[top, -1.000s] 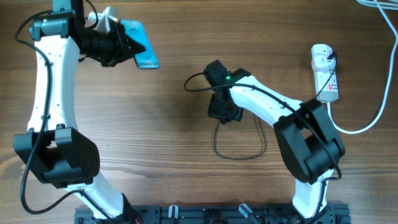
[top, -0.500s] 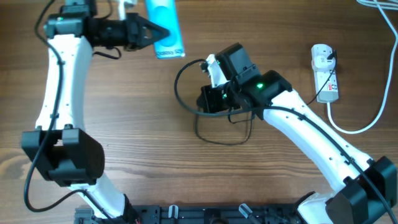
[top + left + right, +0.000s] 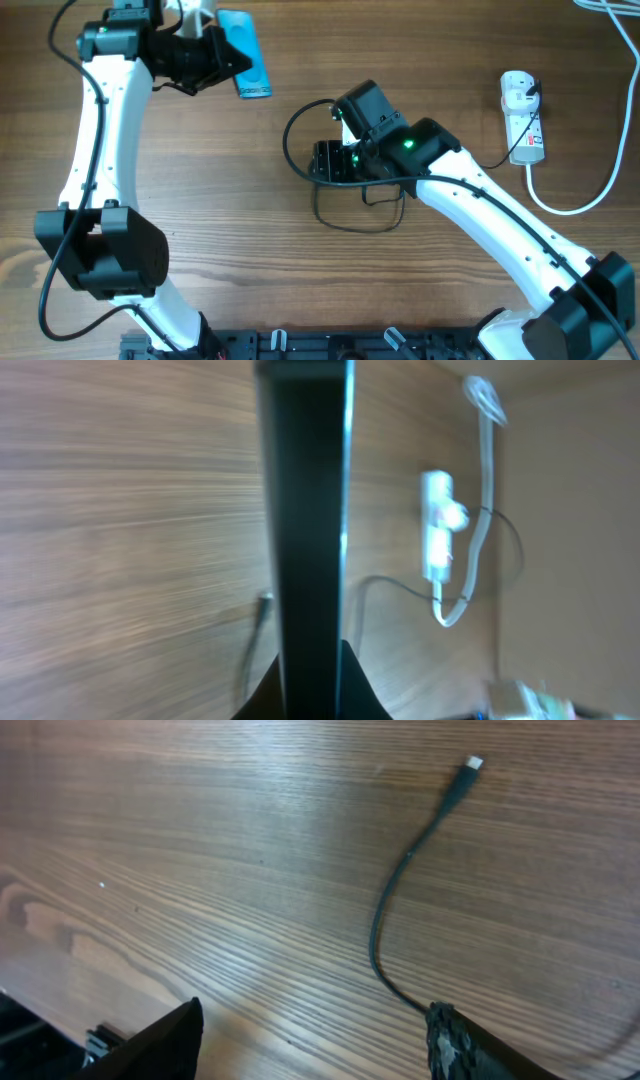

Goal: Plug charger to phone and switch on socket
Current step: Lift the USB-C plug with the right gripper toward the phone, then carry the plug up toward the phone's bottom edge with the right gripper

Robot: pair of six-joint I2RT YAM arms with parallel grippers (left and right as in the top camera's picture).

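gripping the phone (image 3: 250,45), left gripper (image 3: 232,62); charger (image 3: 377,935) loose under spread right gripper (image 3: 315,1012)

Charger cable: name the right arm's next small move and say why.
Probably reach the right claw forward onto the connector tip and close. Its jaws stand open, the tip lies loose on the table, and the left claw grips the phone.

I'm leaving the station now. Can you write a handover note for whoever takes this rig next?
Left pincer: shut on the phone, held edge-on at the far left.
Right pincer: open and empty, over the charger. The connector tip lies loose, unplugged.
Socket: far right, charger plugged into it. Its switch state is unreadable.
Done: phone in hand.
Left: grasp the tip, plug it into the phone, switch on the socket.
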